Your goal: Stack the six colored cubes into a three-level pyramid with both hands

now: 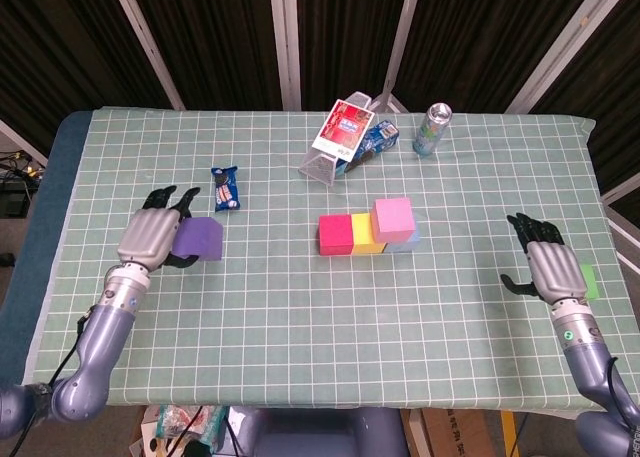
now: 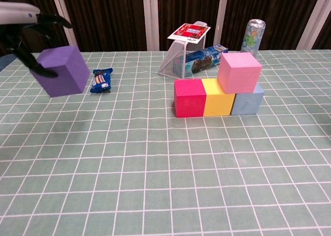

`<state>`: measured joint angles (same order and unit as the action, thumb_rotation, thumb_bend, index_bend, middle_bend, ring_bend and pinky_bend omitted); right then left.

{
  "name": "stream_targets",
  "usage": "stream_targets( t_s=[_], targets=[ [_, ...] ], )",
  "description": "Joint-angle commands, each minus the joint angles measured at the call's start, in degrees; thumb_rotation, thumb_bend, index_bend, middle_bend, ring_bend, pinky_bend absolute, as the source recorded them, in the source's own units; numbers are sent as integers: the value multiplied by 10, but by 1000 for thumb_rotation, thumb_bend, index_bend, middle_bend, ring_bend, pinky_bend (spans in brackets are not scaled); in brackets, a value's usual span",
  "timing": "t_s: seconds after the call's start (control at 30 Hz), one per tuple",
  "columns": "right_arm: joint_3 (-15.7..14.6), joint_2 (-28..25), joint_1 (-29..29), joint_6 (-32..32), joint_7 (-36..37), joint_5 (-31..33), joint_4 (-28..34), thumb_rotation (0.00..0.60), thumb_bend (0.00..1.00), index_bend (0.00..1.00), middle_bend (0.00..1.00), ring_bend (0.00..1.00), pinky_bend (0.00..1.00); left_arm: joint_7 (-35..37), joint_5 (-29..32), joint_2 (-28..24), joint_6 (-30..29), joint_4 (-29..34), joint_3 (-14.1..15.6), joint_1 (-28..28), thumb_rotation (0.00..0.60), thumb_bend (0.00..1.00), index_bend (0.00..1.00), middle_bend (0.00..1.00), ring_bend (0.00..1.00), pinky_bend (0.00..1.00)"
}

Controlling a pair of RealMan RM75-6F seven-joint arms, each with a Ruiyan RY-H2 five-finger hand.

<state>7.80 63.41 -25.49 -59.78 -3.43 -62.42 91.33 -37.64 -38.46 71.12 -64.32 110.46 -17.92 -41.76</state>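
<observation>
The left hand (image 1: 153, 239) holds the purple cube (image 1: 197, 240) clear of the table (image 1: 300, 307), its dark fingers (image 2: 51, 19) wrapped over the top and side of the block; in the chest view the cube hangs tilted in the air, well to the left of the red cube (image 1: 335, 233). That red cube sits on the green checked cloth in a row, touching the yellow cube (image 1: 363, 232) on its right, and the yellow one touches the pale blue cube (image 2: 248, 99) at the end. The pink cube (image 1: 393, 217) rests on top of the row, over the blue cube and partly over the yellow one, turned a little askew. Far to the right of the red cube, the right hand (image 1: 553, 268) hovers above the table by its edge with its fingers spread and nothing in them, and the green cube (image 1: 588, 280) sits just beside it on the outer side. Behind the red cube lies a tipped wire basket (image 1: 330, 162) with a red-and-white card (image 1: 344, 127) on it and a blue packet (image 1: 378, 139) inside; a drink can (image 1: 433, 128) stands further right, and a small blue snack wrapper (image 1: 225, 188) lies near the purple cube.
</observation>
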Motion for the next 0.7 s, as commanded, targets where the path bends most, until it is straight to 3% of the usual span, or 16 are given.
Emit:
stream_targets(
  t_s=[0.03, 0.3, 0.7],
  targets=[
    [2, -1, 0, 4, 4, 0, -1, 600, 323, 0, 60, 50, 0, -53, 94, 18, 4, 8, -49, -78, 600, 328, 0, 422, 38, 38],
    [8, -2, 0, 15, 21, -1, -3, 600, 323, 0, 61, 50, 0, -132, 244, 102, -30, -59, -88, -214, 600, 327, 0, 426, 38, 37],
    [13, -6, 1, 35, 50, 0, -11, 600, 323, 0, 60, 50, 0, -200, 345, 202, -75, -172, -129, -347, 600, 328, 0, 436, 38, 37]
  ],
)
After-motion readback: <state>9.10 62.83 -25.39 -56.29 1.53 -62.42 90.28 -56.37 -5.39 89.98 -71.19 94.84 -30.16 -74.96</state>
